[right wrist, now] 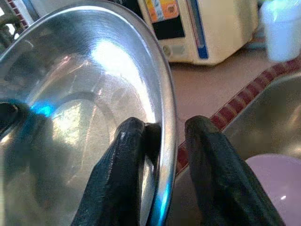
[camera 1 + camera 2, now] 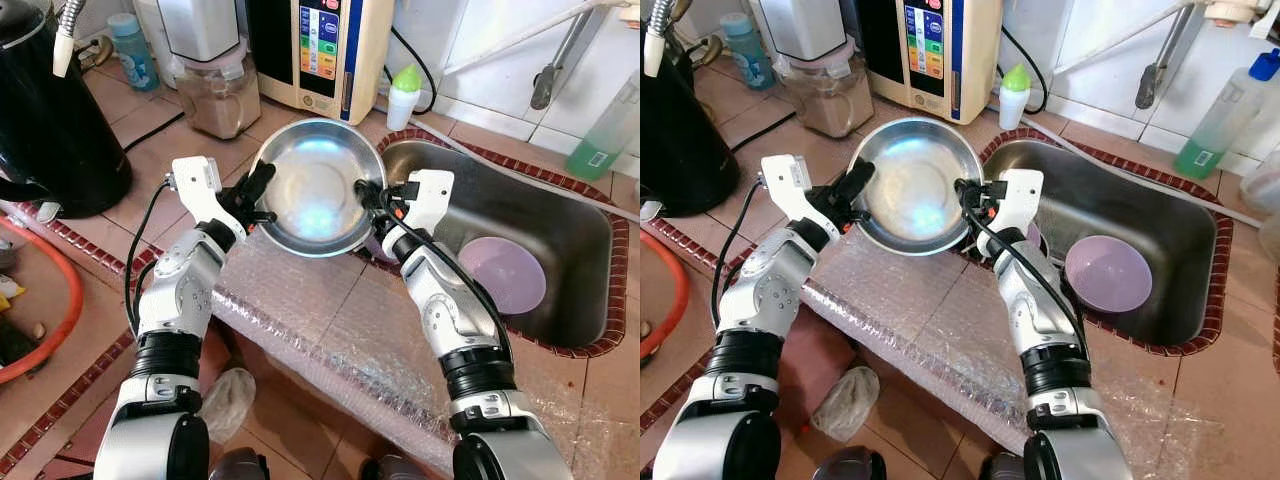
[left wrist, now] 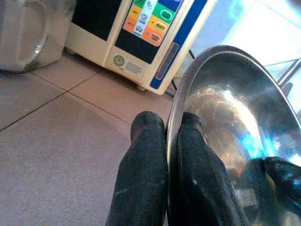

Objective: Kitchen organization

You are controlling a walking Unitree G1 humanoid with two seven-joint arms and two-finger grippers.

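A steel bowl (image 2: 315, 185) hangs tilted above the tiled counter, just left of the sink (image 2: 560, 205). My left gripper (image 2: 262, 190) is shut on its left rim; in the left wrist view the two fingers (image 3: 146, 155) pinch the rim (image 3: 171, 117) tightly. My right gripper (image 2: 372, 195) is at the bowl's right rim. In the right wrist view it (image 1: 164, 127) straddles the rim, one finger inside the bowl (image 1: 80, 94) and the outer finger (image 1: 211, 155) a small gap away, so it stands open.
A purple bowl (image 2: 502, 272) lies in the sink. Bubble wrap (image 2: 330, 330) covers the counter under the arms. Behind stand a water purifier (image 2: 320, 50), a blender jar (image 2: 218, 90), a white bottle (image 2: 403, 95) and a black kettle (image 2: 50, 110) at left.
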